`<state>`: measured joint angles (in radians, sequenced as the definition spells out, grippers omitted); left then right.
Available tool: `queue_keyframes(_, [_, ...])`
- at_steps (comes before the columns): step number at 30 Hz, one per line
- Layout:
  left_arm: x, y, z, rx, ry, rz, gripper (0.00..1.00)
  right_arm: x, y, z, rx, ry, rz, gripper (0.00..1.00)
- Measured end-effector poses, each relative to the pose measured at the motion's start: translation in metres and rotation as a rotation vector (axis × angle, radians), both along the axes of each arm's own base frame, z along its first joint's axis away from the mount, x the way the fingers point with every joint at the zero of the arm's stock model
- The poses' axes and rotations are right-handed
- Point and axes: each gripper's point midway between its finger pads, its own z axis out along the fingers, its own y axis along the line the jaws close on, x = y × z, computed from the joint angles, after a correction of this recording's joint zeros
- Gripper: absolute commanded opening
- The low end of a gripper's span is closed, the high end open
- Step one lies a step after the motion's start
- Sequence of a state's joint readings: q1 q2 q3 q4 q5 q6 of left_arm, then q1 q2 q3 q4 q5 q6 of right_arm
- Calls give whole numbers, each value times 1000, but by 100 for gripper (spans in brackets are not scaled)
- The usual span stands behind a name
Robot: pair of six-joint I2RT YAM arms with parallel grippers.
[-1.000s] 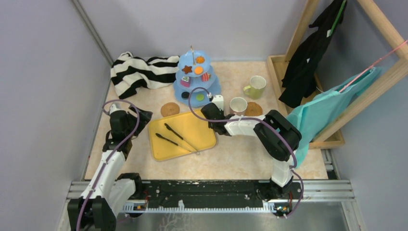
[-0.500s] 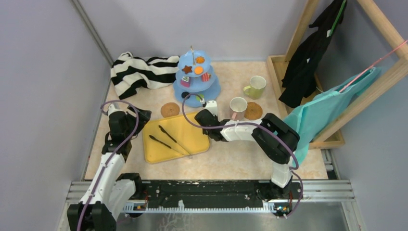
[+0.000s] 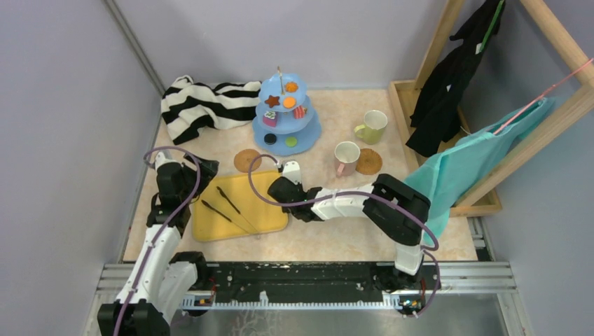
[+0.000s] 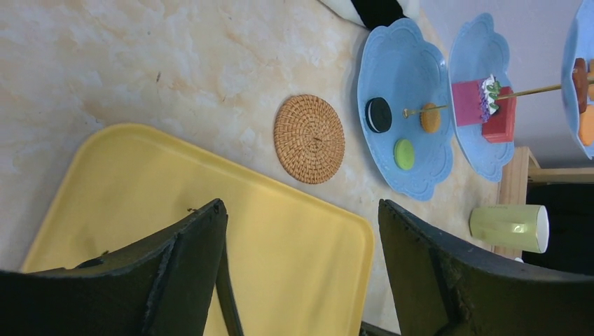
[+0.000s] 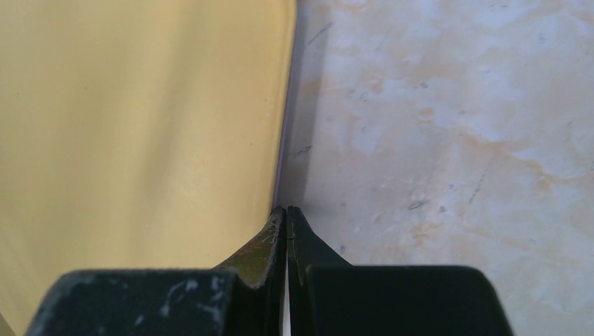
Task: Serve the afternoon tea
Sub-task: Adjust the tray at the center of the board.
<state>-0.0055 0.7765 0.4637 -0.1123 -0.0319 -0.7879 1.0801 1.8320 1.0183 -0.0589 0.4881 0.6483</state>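
A yellow tray (image 3: 263,213) carrying a pair of black-tipped tongs (image 3: 225,201) lies left of centre. My right gripper (image 3: 275,190) is shut, its tips (image 5: 287,208) touching the tray's right edge (image 5: 280,140). Over the tray's left end my left gripper (image 3: 190,169) stands open with nothing between its fingers (image 4: 301,204). Behind is the light-blue three-tier stand (image 3: 286,115) with cookies and cake slices (image 4: 471,102). One cork coaster (image 3: 246,159) lies bare near the tray. A pink-handled cup (image 3: 346,155) stands beside the other coaster (image 3: 369,162); the yellow-green cup (image 3: 372,126) is further back.
A black-and-white striped cloth (image 3: 203,105) is bunched at the back left. A wooden rack (image 3: 448,49) hung with black and teal garments fills the right side. Grey walls close in the left and back.
The right arm has swept left and nearer, and the yellow tray with its tongs has slid left with it, away from the cups. The left gripper has barely moved.
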Motion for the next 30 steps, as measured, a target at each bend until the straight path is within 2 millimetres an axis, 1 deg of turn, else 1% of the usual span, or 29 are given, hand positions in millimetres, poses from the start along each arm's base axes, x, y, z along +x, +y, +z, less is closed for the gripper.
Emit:
queue_keyframes(3, [0, 1, 3, 2, -11, 8, 85, -14, 14, 2, 10, 7, 31, 0])
queue_keyframes(6, [-1, 3, 6, 4, -10, 17, 85, -24, 33, 8, 42, 10, 60, 0])
queue_keyframes(12, [2, 7, 22, 9, -26, 44, 86, -37, 65, 11, 105, 33, 104, 0])
queue_keyframes(16, [4, 9, 31, 7, -39, 59, 86, -42, 78, 12, 131, 54, 127, 0])
queue_keyframes(18, [4, 10, 31, 4, -38, 66, 87, -43, 84, 13, 148, 63, 136, 0])
queue_keyframes(30, [0, 16, 27, 12, -9, 101, 88, -60, 120, 13, 231, 120, 213, 0])
